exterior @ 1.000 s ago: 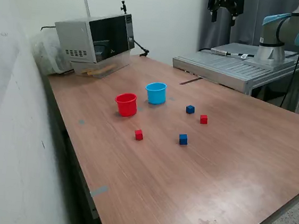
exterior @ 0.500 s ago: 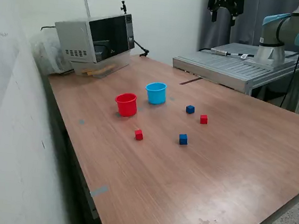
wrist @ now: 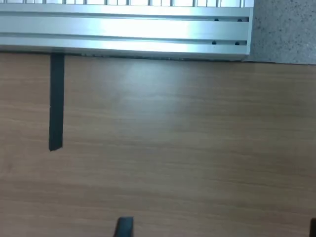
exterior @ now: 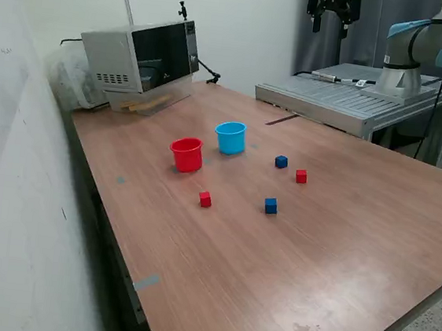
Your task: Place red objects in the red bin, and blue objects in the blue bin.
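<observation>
— Wooden table, exterior view: contents?
— Red cup, one; light blue cup, one, just beside it. Red cubes, two; dark blue cubes, two. Gripper high, well apart from all.
— Wrist view?
— Bare tabletop, black tape strip, metal rail; fingertips spread wide, holding nothing.

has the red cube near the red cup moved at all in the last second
No. The red cube sits in the same spot in the exterior view, just in front of the red cup, with the same gap to it as before.
</observation>
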### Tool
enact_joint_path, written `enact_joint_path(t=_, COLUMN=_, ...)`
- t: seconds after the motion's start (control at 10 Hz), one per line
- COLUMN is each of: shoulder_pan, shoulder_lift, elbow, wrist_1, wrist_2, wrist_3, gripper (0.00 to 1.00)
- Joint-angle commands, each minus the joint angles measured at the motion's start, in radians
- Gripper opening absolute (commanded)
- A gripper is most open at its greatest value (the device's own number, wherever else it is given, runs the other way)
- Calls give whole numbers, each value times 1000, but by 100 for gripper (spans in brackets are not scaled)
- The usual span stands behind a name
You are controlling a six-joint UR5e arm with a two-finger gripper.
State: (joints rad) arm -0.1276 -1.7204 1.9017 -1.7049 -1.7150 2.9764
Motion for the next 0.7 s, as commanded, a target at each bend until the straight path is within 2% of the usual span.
enact_joint_path(t=0.0, shoulder_pan=0, shoulder_lift=-1, elbow=-3, wrist_1=1, wrist_2=0, wrist_3=1, gripper=100)
enact_joint_path(t=0.2, shoulder_pan=13, shoulder_lift=7, elbow=-26, wrist_1=-10, wrist_2=11, wrist_3=6, gripper=100)
enact_joint_path(t=0.3, shoulder_pan=34, shoulder_lift=15, elbow=-27, wrist_1=-45, wrist_2=61, wrist_3=6, gripper=100)
enact_joint_path(t=0.4, shoulder_pan=54, shoulder_lift=30, elbow=-29, wrist_1=-141, wrist_2=168, wrist_3=7, gripper=100)
enact_joint_path(t=0.5, shoulder_pan=55, shoulder_lift=47, elbow=-27, wrist_1=-203, wrist_2=219, wrist_3=10, gripper=100)
enact_joint_path(t=0.6, shoulder_pan=55, shoulder_lift=95, elbow=-27, wrist_1=-263, wrist_2=225, wrist_3=47, gripper=100)
